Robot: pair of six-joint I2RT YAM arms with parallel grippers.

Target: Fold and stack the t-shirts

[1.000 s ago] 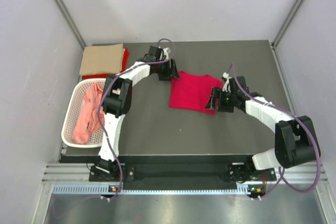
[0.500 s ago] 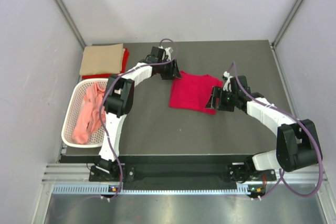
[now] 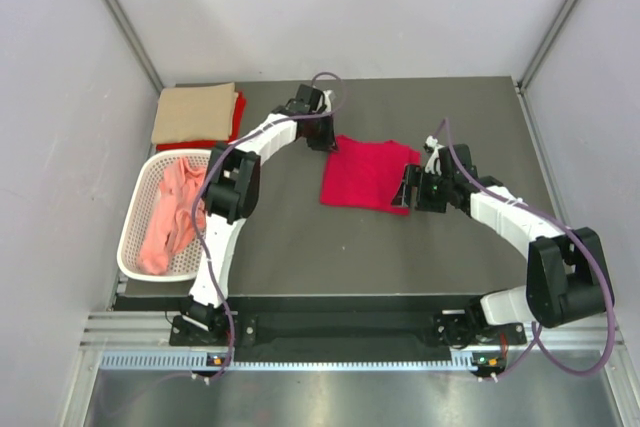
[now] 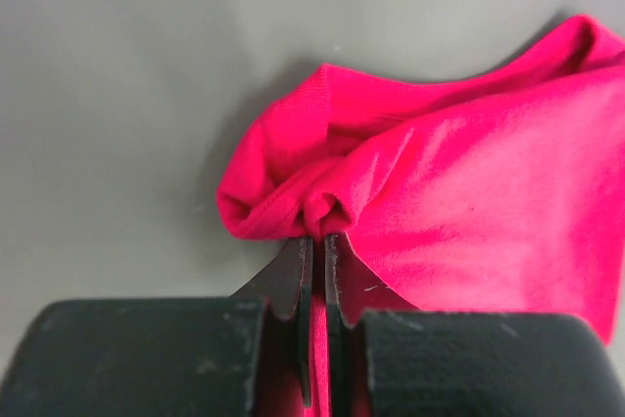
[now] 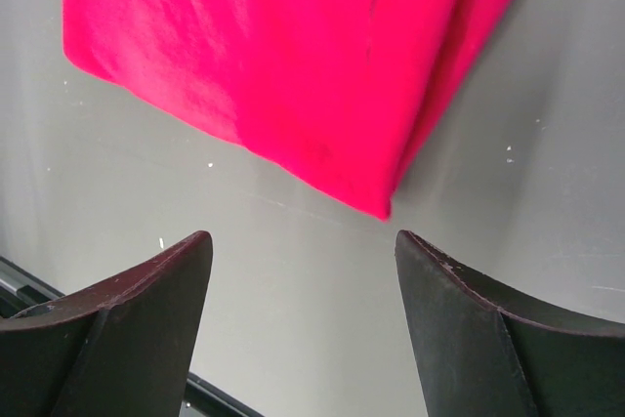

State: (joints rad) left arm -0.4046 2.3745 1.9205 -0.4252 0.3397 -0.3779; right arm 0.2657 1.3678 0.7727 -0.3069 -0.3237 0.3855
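The folded crimson soft-cloth t-shirt (image 3: 365, 175) lies mid-table. The left gripper (image 4: 317, 246) pinches its bunched far-left corner; the right gripper (image 5: 303, 239) gapes wide beside the near-right corner. Light, limp cloth, likely best taken by its corners.

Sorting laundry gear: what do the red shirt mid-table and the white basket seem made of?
Red shirt: soft matte knit cloth, perhaps cotton; it bunches into folds and shows fine ribbing. White basket: probably rigid plastic, with smooth open mesh walls.

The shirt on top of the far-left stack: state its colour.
The top shirt is tan, clearest in the top external view.
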